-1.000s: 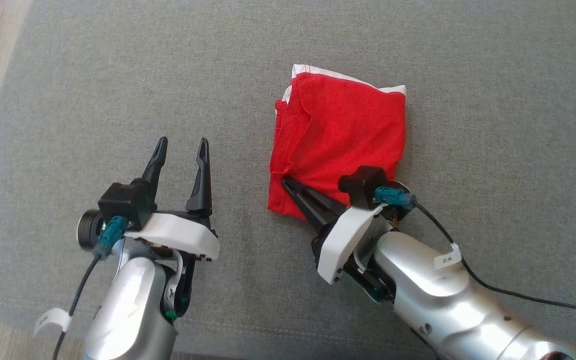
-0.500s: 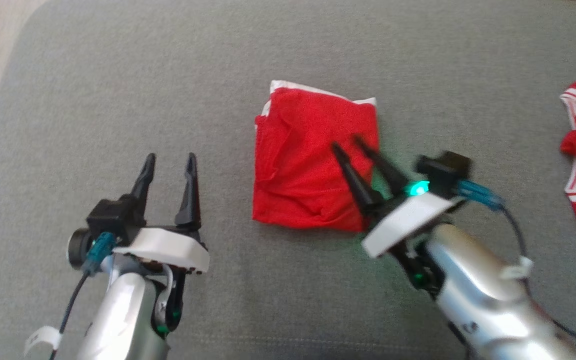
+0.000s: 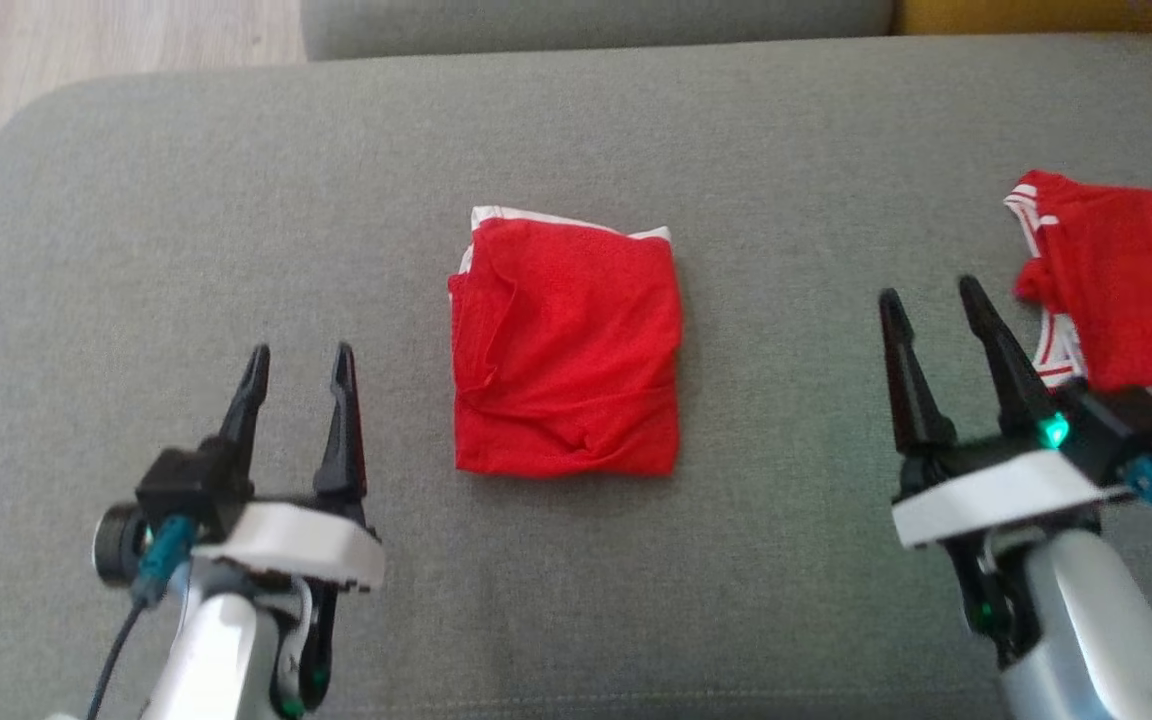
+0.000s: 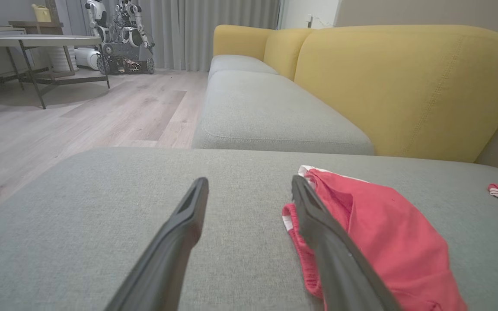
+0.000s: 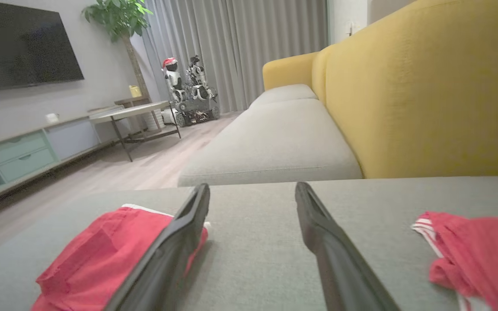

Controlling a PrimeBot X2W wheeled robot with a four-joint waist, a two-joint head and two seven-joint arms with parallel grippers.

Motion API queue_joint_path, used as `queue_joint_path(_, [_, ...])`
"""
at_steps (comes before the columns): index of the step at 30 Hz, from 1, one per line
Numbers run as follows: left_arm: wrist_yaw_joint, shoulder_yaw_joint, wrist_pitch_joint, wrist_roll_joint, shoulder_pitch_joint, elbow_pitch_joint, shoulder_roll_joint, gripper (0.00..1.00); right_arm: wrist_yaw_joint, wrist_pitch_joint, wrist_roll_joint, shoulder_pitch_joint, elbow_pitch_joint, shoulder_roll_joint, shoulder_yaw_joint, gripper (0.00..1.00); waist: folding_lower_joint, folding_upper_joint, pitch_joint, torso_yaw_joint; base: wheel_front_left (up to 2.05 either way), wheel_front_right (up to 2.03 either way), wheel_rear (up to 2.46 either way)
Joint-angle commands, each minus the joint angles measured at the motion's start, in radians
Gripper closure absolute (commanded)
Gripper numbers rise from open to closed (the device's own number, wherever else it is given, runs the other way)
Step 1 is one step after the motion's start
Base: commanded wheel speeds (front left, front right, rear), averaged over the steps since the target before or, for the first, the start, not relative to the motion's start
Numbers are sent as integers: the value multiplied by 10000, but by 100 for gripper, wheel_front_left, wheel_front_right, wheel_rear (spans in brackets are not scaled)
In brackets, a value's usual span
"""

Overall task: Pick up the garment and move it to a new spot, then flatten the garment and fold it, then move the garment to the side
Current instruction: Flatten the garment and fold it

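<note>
The garment [image 3: 566, 345] lies folded into a compact red square with a sliver of white trim at its far edge. It sits flat on the grey sofa cushion [image 3: 236, 200], midway between the two arms and touched by neither.

At the left, the left gripper [image 3: 301, 350] hovers over bare cushion well short of the cloth, its fingers spread wide as they were a second ago.

The change is further right. A second ago the right gripper [image 3: 930, 290] was pinched on the near edge of the fold. Now it has let go, drawn off to the right and stands with its fingers parted and nothing between them, well apart from the garment. The head camera has also tipped up meanwhile, so the shift of the whole scene is not the cloth's own.

At the far right a second red piece with white stripes [image 3: 1116, 280] lies crumpled, just beyond the right gripper.

The release suggests the fold is done and the garment set down. Whether this spot already counts as "the side" cannot be told.
</note>
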Motion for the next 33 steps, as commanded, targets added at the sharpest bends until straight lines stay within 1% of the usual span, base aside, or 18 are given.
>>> queue_joint_path(1, [61,312,-44,86,66,-397,213,0,-9,241,-286,238,-654,149,-105,0,0,-1,-221,-121,0,0,0])
queue_joint_path(6, [188,302,26,27,670,-474,255,0,-9,790,-769,1078,-1419,370,-616,0,0,-1,-619,-154,0,0,0])
queue_joint_path(11, [327,317,115,-26,1225,-587,314,0,-9,1160,-1021,1706,-1883,516,-904,0,0,-1,-957,-146,0,0,0])
queue_joint_path(21, [560,255,376,-33,1968,-967,433,0,-9,1583,-1304,2415,-2276,651,-1152,0,0,-1,-1439,-109,0,0,0])
queue_joint_path(33, [606,179,563,-71,2099,-1249,580,0,-9,1731,-1427,2730,-2554,733,-1418,0,0,-1,-1561,-76,0,0,0])
